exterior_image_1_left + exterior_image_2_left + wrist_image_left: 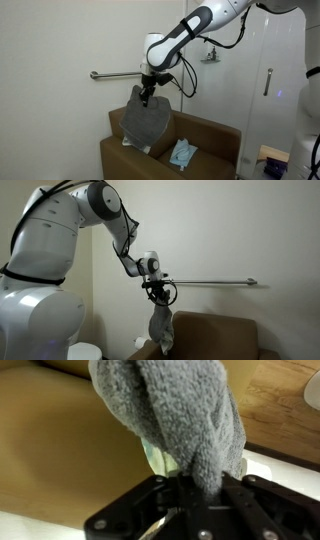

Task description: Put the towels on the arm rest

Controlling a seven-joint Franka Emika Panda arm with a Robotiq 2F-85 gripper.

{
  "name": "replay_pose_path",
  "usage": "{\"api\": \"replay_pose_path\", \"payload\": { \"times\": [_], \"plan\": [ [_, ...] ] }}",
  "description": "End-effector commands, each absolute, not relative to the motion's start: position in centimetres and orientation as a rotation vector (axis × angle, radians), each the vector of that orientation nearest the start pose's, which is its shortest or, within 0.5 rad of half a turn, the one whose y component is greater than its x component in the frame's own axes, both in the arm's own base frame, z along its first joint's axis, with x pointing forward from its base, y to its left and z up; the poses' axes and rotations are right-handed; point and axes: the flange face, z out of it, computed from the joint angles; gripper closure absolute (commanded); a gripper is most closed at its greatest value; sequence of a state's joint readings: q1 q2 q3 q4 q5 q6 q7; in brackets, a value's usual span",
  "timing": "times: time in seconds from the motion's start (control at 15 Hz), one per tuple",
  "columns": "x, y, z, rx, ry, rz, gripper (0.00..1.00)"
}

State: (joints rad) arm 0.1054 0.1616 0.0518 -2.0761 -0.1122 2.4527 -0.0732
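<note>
Towels come in two kinds. The dark grey towel (146,122) hangs down from the claw (147,98) near the middle of the frame in an exterior view. The claw is clenched on the top edge of this towel, and the cloth spreads out wide and flat below it. The bottom edge hangs low over the brown armchair (130,165). I cannot tell if it touches the chair.

The pale blue towel (183,153) lies in a crumpled heap on the brown seat of the armchair, low and a bit right of the middle. It is just beside the grey towel and nothing holds it.

The white robot arm (195,25) reaches in from the upper right and bends down to the claw. A grey rail (115,75) runs along the wall behind it, left of the claw.

From the side, in an exterior view, the robot arm (50,240) fills the left of the frame. The claw (157,302) points down in the middle, and the dark grey towel (160,330) hangs from it as a thin bunch in front of the armchair (220,338). The rail (210,282) sticks out to the right.

In the wrist view the dark grey towel (180,420) fills the top middle, thick and fuzzy. It runs down between the black fingers (250,500) of the claw (195,488) at the bottom, pinched tight.
</note>
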Motion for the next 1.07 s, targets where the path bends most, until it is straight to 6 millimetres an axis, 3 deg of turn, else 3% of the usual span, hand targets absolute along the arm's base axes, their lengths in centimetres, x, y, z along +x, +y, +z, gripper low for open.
{"api": "replay_pose_path", "payload": {
  "times": [0.0,0.4,1.0],
  "plan": [
    [57.5,11.5,37.3,-3.151,-0.629,-0.29,0.94],
    [57.0,13.8,34.3,-3.08,-0.868,-0.176,0.94],
    [59.2,14.2,25.9,-2.855,-1.289,0.023,0.94]
  ]
}}
